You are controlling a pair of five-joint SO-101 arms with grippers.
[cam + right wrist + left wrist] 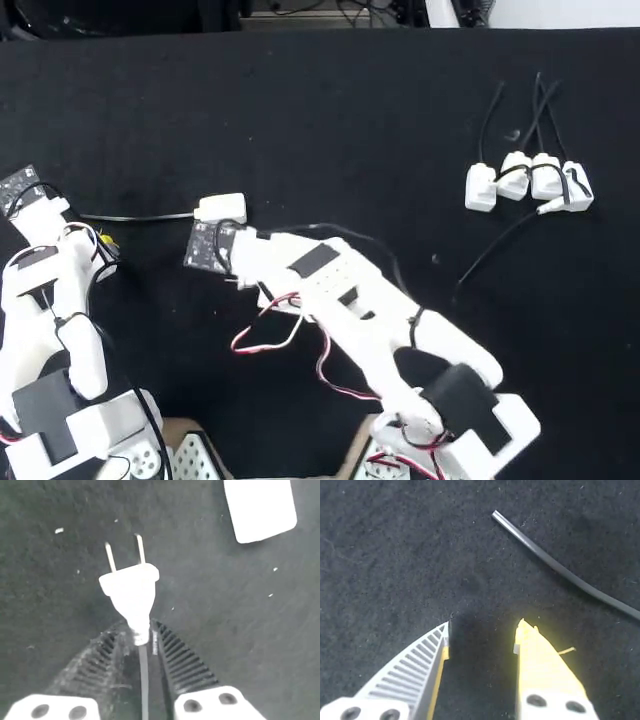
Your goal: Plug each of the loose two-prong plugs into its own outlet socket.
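Note:
My right gripper [136,628] is shut on the neck of a white two-prong plug [131,586], whose prongs point away from me over the black mat. A white outlet socket [260,507] lies a little beyond and to one side of the prongs. From above, that socket [222,207] sits just past the right arm's wrist [212,248], with a black cable running off it to the left. My left gripper [482,630] is open just above the bare mat, with the black cable's end [496,515] ahead of it. The left arm [50,290] stands at the left edge.
Several white sockets [528,180] with black cords are clustered at the far right. Just below them lies a small white plug [547,208], whose cord trails down-left. Red and white wires [290,335] hang beside the right arm. A black mat [330,110] covers the table.

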